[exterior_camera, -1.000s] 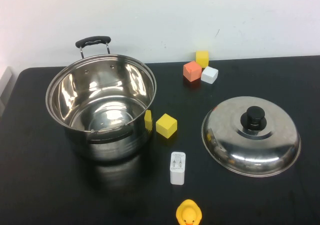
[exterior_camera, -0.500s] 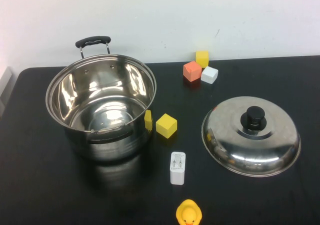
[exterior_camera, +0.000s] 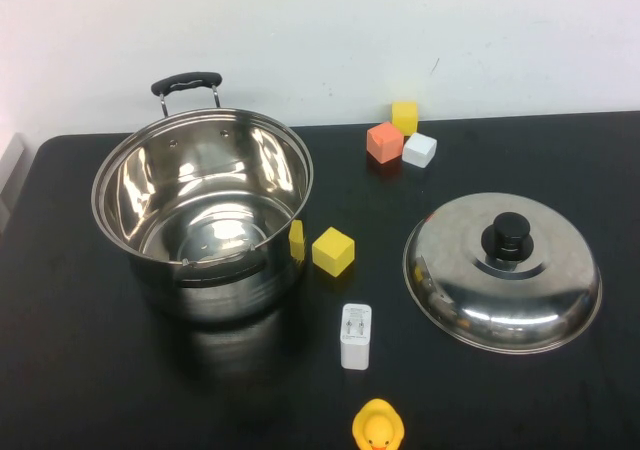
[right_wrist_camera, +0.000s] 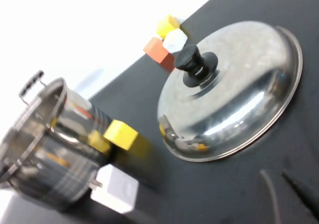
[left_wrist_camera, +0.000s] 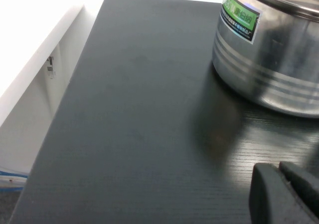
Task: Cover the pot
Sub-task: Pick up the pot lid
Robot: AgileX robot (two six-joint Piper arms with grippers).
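Note:
The open steel pot (exterior_camera: 203, 215) with a black handle stands on the left of the black table. It also shows in the left wrist view (left_wrist_camera: 269, 50) and the right wrist view (right_wrist_camera: 42, 144). The steel lid (exterior_camera: 502, 270) with a black knob (exterior_camera: 507, 235) lies flat on the table at the right, also in the right wrist view (right_wrist_camera: 234, 94). Neither gripper shows in the high view. My left gripper (left_wrist_camera: 279, 171) is shut and empty, well above the table on the near left side of the pot. My right gripper (right_wrist_camera: 286, 181) is well above the table just short of the lid's rim.
A yellow cube (exterior_camera: 333, 250) lies beside the pot. A white charger (exterior_camera: 355, 336) and a yellow rubber duck (exterior_camera: 378, 427) lie near the front. Orange (exterior_camera: 384, 142), yellow (exterior_camera: 404, 116) and white (exterior_camera: 419, 149) cubes sit at the back. The table's left edge (left_wrist_camera: 75, 84) is close to my left gripper.

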